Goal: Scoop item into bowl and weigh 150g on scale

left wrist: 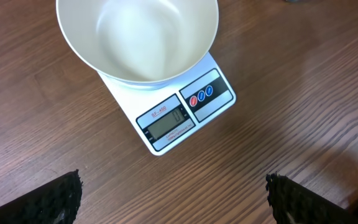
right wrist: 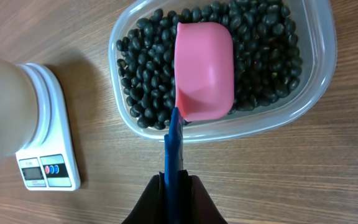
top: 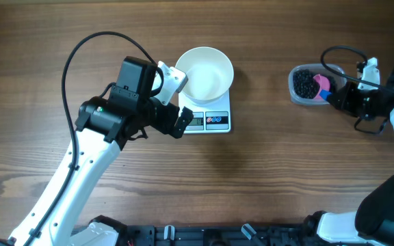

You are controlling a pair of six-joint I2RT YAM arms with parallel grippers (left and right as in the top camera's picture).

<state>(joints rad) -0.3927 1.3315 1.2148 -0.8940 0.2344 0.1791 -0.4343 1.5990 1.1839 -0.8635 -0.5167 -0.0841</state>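
Glossy round white bowl (left wrist: 135,37) sits on the flat white rectangular scale (left wrist: 216,93), on a wood-grain table (left wrist: 303,93). The left gripper (left wrist: 176,199) hovers above, spread wide and gripping nothing. The right gripper (right wrist: 176,199) is clamped on the thin blue handle of a smooth pink scoop (right wrist: 204,68), which is over shiny black beans (right wrist: 142,56) in a clear plastic tub (right wrist: 319,74).

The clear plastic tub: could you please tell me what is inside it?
Black beans fill the tub, with a pink scoop over them, its blue handle in the right gripper. Whatever lies under the scoop is covered.
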